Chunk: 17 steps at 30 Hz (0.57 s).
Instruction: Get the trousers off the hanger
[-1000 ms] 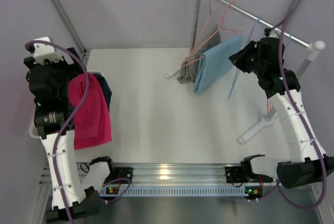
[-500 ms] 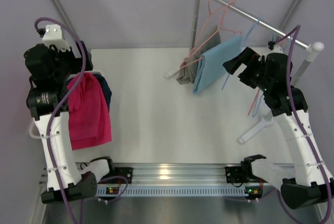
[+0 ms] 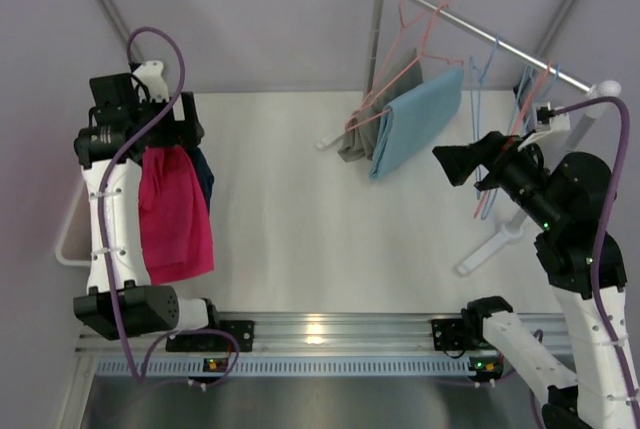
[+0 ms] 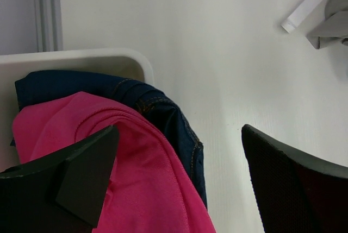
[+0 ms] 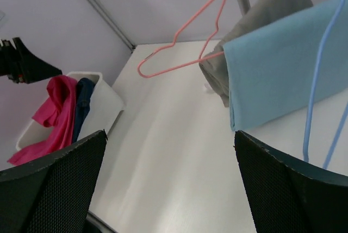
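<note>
Two soft cloths hang on the rack at the far right of the flat white table (image 3: 300, 219). One is a smooth light blue folded cloth (image 3: 415, 119). A grey folded cloth (image 3: 355, 141) hangs right behind it, touching it. Both hang from the shiny metal rod (image 3: 480, 34). Their long sides slant down and to the left in the top view, and their low corners come close to the table. A thin pink wire hanger (image 5: 182, 64) sticks out beside them. Thin blue wire hangers (image 5: 315, 81) hang bare further right on the rod.

A wide stretch of table lies between the rack and the white plastic bin (image 4: 81, 56), which has round corners and sits at the table's left edge. Bright pink trousers (image 3: 175, 214) hang over the bin's rim. They lie long, from the bin toward the near edge of the table. Dark navy blue trousers (image 4: 163, 108) with stitched seams lie under them, touching them, on the side toward the middle.

The left gripper (image 4: 179, 151) is above the bin and the pink trousers. Its fingers are wide apart and nothing is in them. The right gripper (image 5: 169, 146) is up in the air near the blue hangers, facing the light blue cloth. Its fingers are spread wide too, with nothing between them.
</note>
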Available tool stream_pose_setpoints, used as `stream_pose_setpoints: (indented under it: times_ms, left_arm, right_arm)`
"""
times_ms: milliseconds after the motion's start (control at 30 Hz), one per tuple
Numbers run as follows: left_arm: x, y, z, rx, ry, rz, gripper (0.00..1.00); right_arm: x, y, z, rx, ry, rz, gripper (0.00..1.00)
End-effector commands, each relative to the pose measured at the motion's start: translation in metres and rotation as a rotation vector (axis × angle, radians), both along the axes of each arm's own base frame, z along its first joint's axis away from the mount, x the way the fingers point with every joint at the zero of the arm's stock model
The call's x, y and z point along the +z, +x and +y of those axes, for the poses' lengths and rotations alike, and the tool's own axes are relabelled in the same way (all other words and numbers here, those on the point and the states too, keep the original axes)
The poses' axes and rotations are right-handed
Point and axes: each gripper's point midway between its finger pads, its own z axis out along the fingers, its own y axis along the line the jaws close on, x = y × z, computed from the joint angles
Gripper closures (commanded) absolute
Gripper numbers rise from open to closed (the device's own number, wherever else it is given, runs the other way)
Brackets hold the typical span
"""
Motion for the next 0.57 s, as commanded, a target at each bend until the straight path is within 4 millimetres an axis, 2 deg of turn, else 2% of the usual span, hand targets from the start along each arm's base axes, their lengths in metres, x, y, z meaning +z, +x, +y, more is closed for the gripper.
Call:
stream_pose_setpoints:
  times_ms: [0, 67, 133, 233, 300, 533]
  left_arm:
    - [0.038, -0.011, -0.017, -0.061, 0.041, -0.100, 0.01]
    - [0.038, -0.018, -0.027, -0.082, 0.047, -0.096, 0.01]
    - [0.047, -0.027, -0.026, -0.063, 0.072, -0.126, 0.01]
    - [0.062, -0.043, -0.023, -0.047, 0.116, -0.178, 0.01]
    - [0.073, -0.053, -0.019, -0.038, 0.152, -0.214, 0.01]
    - [0.082, -0.068, -0.016, -0.037, 0.188, -0.245, 0.01]
  right_arm:
    - [0.034, -0.012, 0.004, 0.085, -0.155, -0.233, 0.01]
    - [0.025, -0.007, -0.006, 0.053, -0.266, -0.243, 0.01]
    - [0.025, -0.007, -0.018, -0.008, -0.307, -0.268, 0.00]
    - [0.039, -0.025, -0.036, -0.082, -0.334, -0.354, 0.00]
    - [0.042, -0.030, -0.045, -0.122, -0.347, -0.357, 0.01]
    - [0.068, -0.046, -0.056, -0.194, -0.295, -0.414, 0.01]
